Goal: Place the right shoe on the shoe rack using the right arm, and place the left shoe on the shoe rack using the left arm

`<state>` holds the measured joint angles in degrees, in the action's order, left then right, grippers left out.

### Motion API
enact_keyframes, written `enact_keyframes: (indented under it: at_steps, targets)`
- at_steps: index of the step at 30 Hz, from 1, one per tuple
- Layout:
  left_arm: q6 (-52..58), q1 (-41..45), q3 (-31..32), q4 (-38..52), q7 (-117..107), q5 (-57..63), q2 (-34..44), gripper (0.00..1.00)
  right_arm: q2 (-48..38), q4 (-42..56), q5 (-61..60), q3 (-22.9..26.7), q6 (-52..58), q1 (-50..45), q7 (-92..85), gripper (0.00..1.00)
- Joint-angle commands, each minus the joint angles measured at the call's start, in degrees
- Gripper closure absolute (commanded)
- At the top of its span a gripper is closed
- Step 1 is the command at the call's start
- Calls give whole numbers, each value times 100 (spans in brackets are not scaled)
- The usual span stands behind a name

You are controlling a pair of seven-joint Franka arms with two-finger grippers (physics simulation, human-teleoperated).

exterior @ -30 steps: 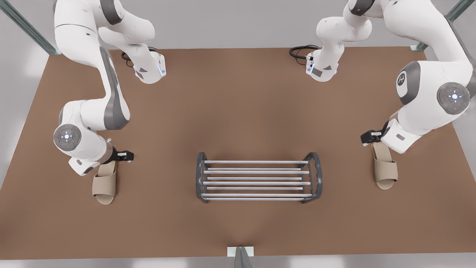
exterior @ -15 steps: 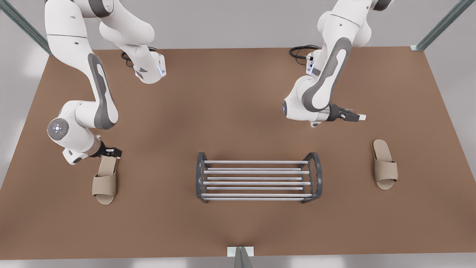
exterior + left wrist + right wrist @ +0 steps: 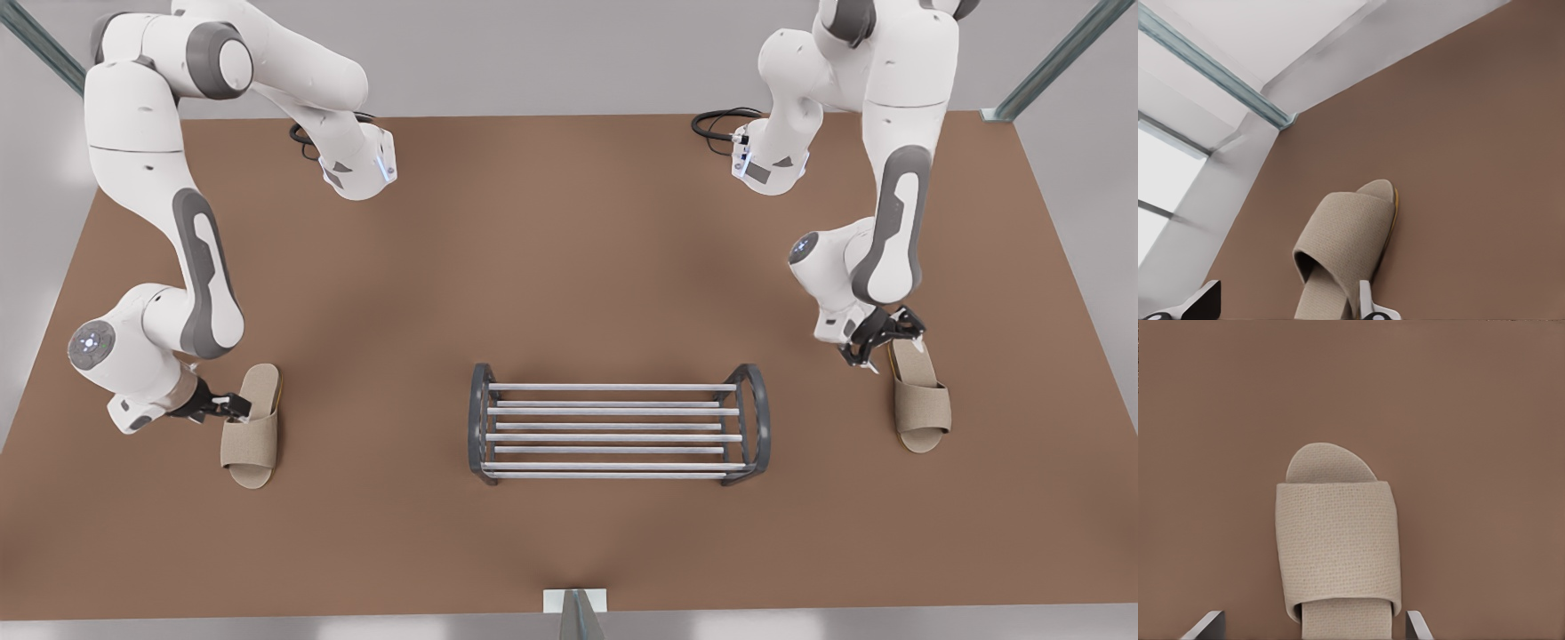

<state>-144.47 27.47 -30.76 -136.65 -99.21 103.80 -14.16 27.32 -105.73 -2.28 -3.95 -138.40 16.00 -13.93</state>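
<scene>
Both slippers flat on table (image 3: 569, 267), well apart from shoe rack (image 3: 613, 427), one off each end loop.
- Left gripper (image 3: 233, 409) at heel side of left shoe (image 3: 251, 440), jaws spread wide, empty.
- Right gripper (image 3: 876, 349) wide, straddling heel of right shoe (image 3: 922, 404).

Judgement: woven fabric, light, soft strap; grip stiffer sole edges at heel.

Both slippers are beige with a fine woven texture: the left shoe (image 3: 250, 434) carries a thin yellowish edge along its sole, the right shoe (image 3: 921, 396) looks plain. The shoe rack (image 3: 613, 425) pairs dark-grey end loops with silvery bars. The bench (image 3: 569, 258) is flat brown. Arms are white with grey panels; each tool seems black.
</scene>
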Motion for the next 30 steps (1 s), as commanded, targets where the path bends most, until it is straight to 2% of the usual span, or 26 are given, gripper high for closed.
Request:
enact_keyframes:
  at_steps: [1, 4, 7, 12, 16, 20, 24, 25, 30]
  targets:
    - [-1637, -136, -9, 16, -10548, 1221, -8, 0, 10, -9, -62, -1, -99, 0, -1534, 0]
    - [-2252, -409, -9, 165, -10540, 2144, -157, 0, -8, -141, -62, -1, -99, 70, -1604, 0]
    - [-2604, -699, -9, 244, -10522, 3691, -324, 0, 106, -132, -62, -1, -301, 132, -1754, 0]
    - [-2578, -963, -9, 877, -10487, 4333, -1062, 0, 423, -114, -71, -1, -820, 185, -1842, 0]
    - [-2578, -1165, 27, 1334, -10487, 4333, -1458, 0, 511, -106, -62, -1, -917, 237, -1929, 0]
    - [-2595, -1165, 35, 1624, -10469, 4710, -1651, 0, 529, -105, -88, -1, -917, 308, -2035, 0]
    - [-2595, -1165, 53, 1774, -10478, 5888, -1669, 0, 555, -255, -132, -70, -1022, 413, -2079, 0]
    - [-2595, -1165, 53, 1782, -10478, 5924, -1669, 0, 546, -272, -132, -220, -1022, 545, -2079, 0]
    - [-2595, -1305, 132, 1993, -10487, 5915, -1871, 0, 520, -290, -132, -334, -1022, 703, -2237, 0]
